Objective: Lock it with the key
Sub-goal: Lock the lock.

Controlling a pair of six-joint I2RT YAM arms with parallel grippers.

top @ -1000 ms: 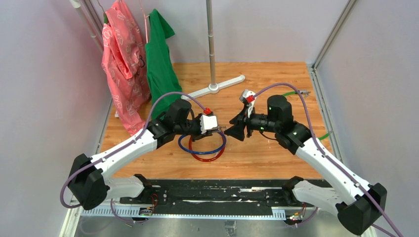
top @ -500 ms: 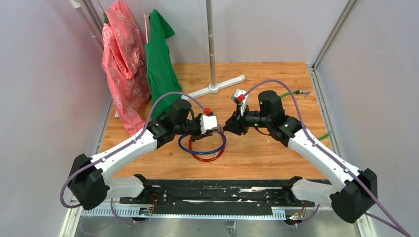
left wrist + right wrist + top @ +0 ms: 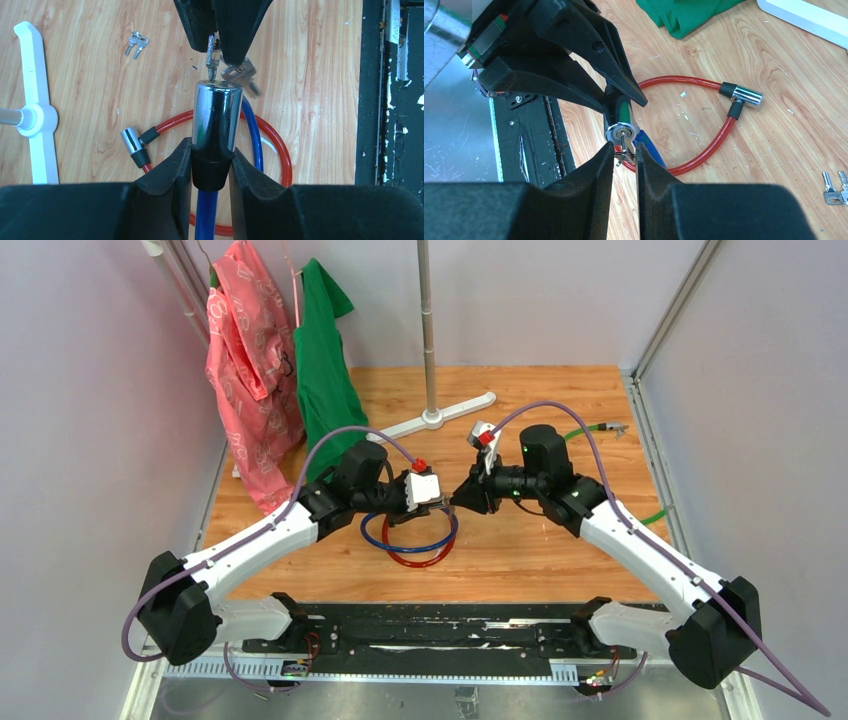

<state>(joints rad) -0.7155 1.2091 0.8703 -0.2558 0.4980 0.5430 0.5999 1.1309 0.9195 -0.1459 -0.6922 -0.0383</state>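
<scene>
My left gripper is shut on the black collar of a chrome lock cylinder at the end of a blue cable. It holds the cylinder above the wooden floor. The key sticks out of the cylinder's keyhole, with a second key dangling beside it. My right gripper faces the cylinder's end and is closing on the key. In the top view the left gripper and the right gripper meet tip to tip over the coiled blue cable.
A red cable lock with its own chrome end lies looped under the blue one. Two loose keys lie on the wood. A white stand base, pink cloth, green cloth and a green cable sit further back.
My right arm moved left towards the lock cylinder and its jaws narrowed from wide open, closing on the key. The left arm and the cylinder stayed still.
</scene>
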